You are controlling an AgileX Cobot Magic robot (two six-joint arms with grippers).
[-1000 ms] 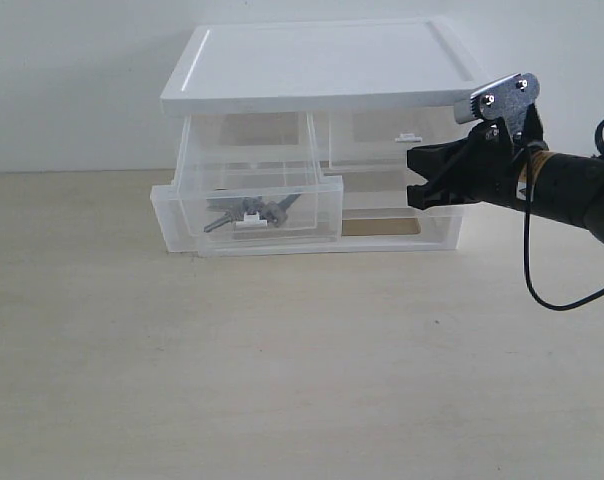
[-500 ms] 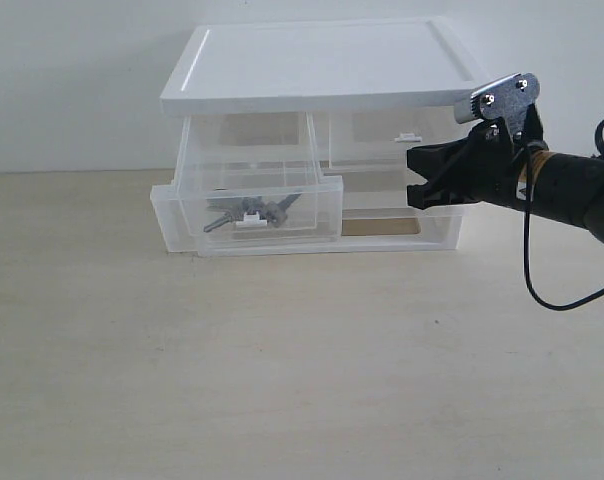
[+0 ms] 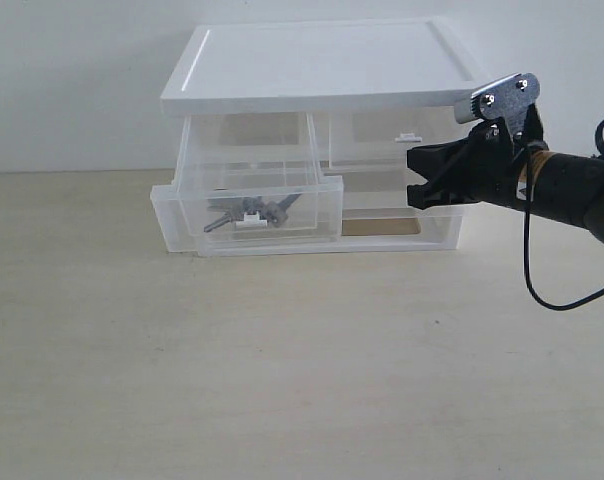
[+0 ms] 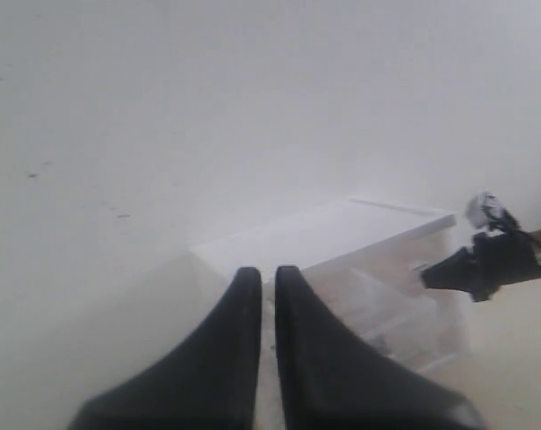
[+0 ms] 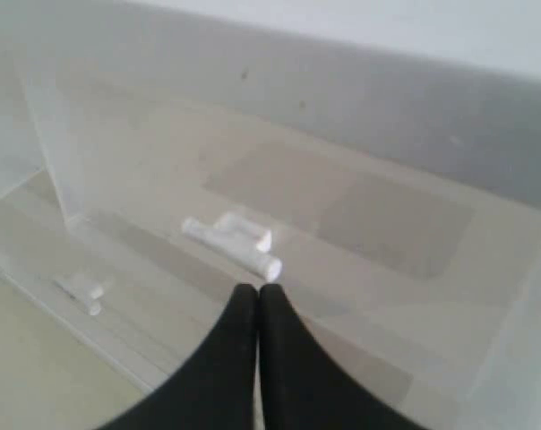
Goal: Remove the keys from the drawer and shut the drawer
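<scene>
The drawer [image 3: 322, 215] stands pulled out of the unit [image 3: 312, 70], and the keys [image 3: 250, 213] lie on its floor close behind the front wall. Both tools are closed and hold nothing. The right tool [image 5: 257, 297] hangs in front of the unit's right half, well apart from the keys, and the left tool [image 4: 266, 287] sits well away from the unit, facing it. The step in hand looks to be the reach for the keys. To do it well, whichever tool goes should open before it is over the drawer and come down through the open top, not at the front wall. It should stay clear of the unit's white lid and close on the ring or the bunched blades, not on one loose key. A straight lift should keep the bunch off the wall. Set it on the surface [image 3: 282, 380], then press the drawer front squarely home.
</scene>
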